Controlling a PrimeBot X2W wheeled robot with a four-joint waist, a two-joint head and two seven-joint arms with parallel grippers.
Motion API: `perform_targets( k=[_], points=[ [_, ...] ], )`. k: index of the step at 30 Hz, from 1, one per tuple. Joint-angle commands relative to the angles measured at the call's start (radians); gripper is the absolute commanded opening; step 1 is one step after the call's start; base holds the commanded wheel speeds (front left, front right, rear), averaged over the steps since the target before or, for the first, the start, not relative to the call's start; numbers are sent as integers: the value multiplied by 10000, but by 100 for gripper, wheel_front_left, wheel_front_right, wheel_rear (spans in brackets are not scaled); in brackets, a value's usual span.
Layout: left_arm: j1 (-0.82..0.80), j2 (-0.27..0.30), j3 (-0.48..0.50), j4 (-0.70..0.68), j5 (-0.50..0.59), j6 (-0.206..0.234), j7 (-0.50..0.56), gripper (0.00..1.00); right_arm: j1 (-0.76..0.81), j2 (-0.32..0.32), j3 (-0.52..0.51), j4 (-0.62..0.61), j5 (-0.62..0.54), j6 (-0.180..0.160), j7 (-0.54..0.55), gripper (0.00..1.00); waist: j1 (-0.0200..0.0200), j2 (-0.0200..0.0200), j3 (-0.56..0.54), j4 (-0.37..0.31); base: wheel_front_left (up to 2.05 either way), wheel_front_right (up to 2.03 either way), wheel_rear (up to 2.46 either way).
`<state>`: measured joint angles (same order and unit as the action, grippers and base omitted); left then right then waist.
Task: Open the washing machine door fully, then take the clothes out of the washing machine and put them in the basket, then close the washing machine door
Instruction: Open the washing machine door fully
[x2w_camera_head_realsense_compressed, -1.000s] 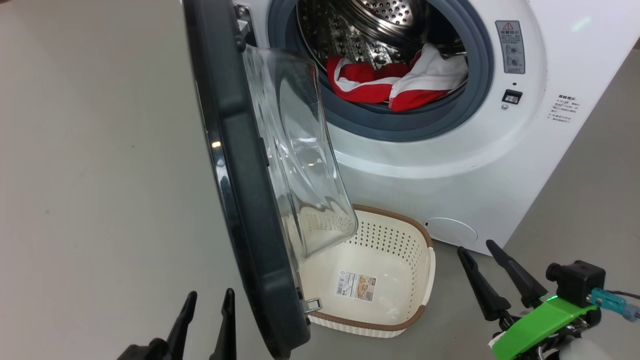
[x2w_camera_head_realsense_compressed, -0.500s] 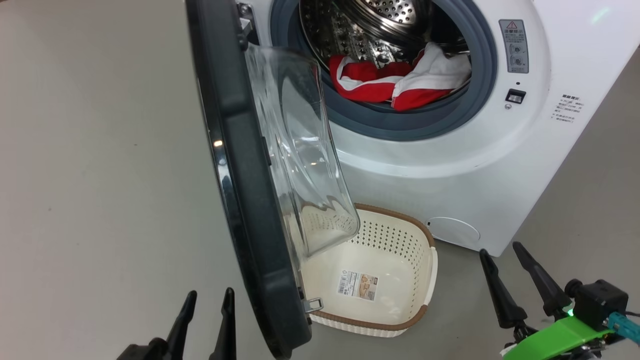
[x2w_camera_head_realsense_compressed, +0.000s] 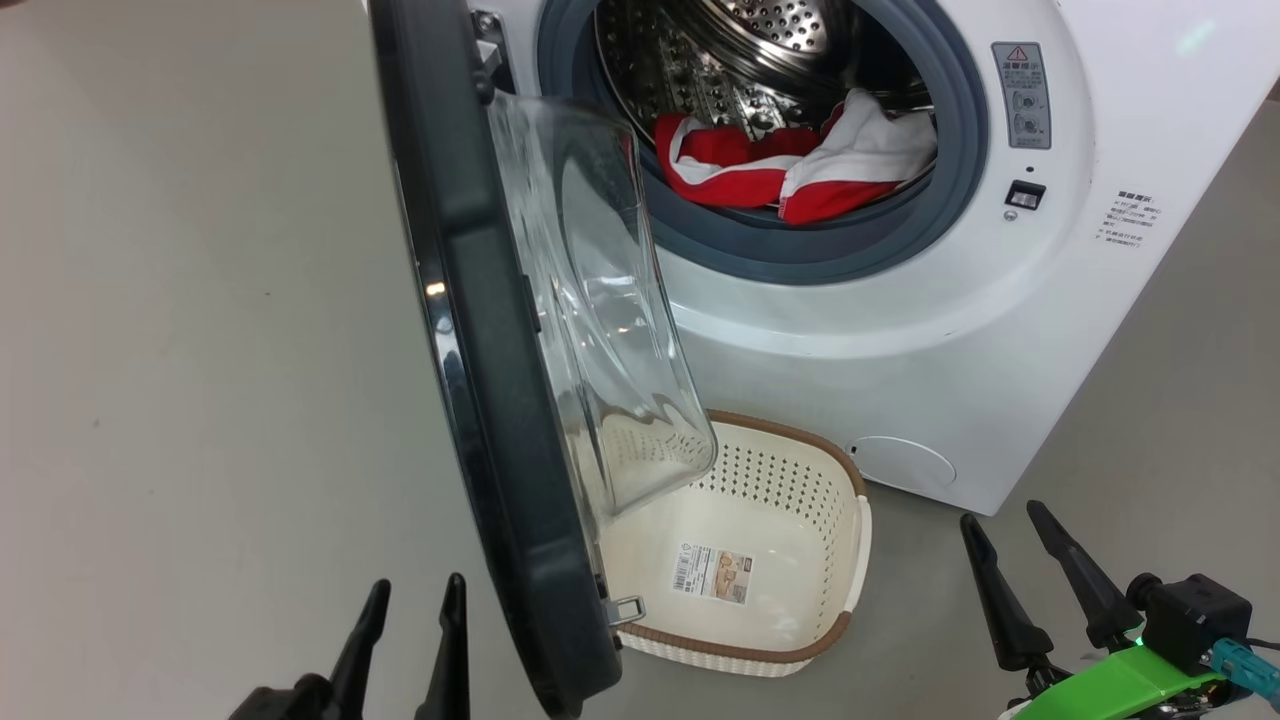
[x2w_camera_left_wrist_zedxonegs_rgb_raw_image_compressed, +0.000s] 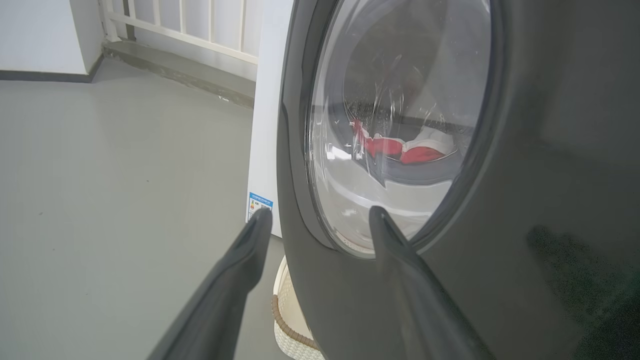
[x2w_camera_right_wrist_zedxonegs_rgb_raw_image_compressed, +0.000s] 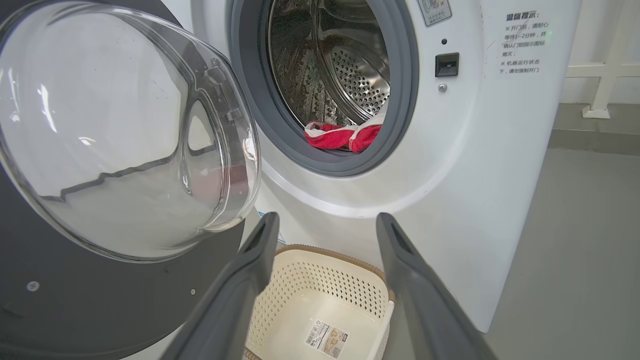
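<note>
While the washing machine door stands open, clothes inside (red, white), both jaws apart.

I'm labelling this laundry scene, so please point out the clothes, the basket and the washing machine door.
the clothes (x2w_camera_head_realsense_compressed: 740, 185), head view, on a red fold.
the basket (x2w_camera_head_realsense_compressed: 770, 478), head view, on its perforated back wall.
the washing machine door (x2w_camera_head_realsense_compressed: 470, 300), head view, on its black rim.

From the head we look down on the washing machine door and basket; our left wrist camera sits close against the door's outside, our right faces the drum. All share the clothes.
</note>
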<state>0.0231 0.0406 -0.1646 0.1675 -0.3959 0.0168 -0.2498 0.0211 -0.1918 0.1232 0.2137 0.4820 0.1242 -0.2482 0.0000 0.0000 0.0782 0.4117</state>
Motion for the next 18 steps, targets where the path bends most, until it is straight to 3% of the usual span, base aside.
perform_targets(
  k=[1, 2, 3, 4, 6, 7, 12, 18],
  points=[
    [-284, 97, 363, -243, -28, -15, -120, 100, -13, -114, 159, -202, -111, 65, -135, 100, 0, 0, -9, 1, 0, 0, 0],
    [-301, 97, 392, -284, -74, -22, -120, 100, -7, -115, 162, -195, -116, 65, -135, 100, 0, 0, -19, 3, 0, 0, 0],
    [-313, 97, 442, -328, -154, -19, -120, 91, 1, -114, 162, -190, -111, 65, -135, 100, 0, 0, -31, 11, 0, 0, 0],
    [-325, 97, 495, -363, -214, -23, -120, 58, 10, -116, 165, -186, -105, 65, -135, 100, 0, 0, -44, 17, 0, 0, 0],
    [-358, 97, 628, -459, -244, -37, -120, 4, 29, -120, 172, -185, -102, 65, -135, 100, 0, 0, -70, 27, 0, 0, 0],
    [-372, 97, 709, -523, -293, -39, -120, 0, 41, -121, 179, -193, -103, 65, -135, 100, 0, 0, -84, 31, 0, 0, 0],
    [-526, 97, 1249, -1226, -324, -90, -120, 0, 84, -89, 174, -192, -62, 65, -135, 100, 0, 0, -177, 17, 0, 0, 0],
    [-805, 97, 1259, -3165, 25, 48, -120, 0, 134, -71, 129, -214, -62, 65, -135, 100, 0, 0, -272, 36, 0, 0, 0]
  ],
)
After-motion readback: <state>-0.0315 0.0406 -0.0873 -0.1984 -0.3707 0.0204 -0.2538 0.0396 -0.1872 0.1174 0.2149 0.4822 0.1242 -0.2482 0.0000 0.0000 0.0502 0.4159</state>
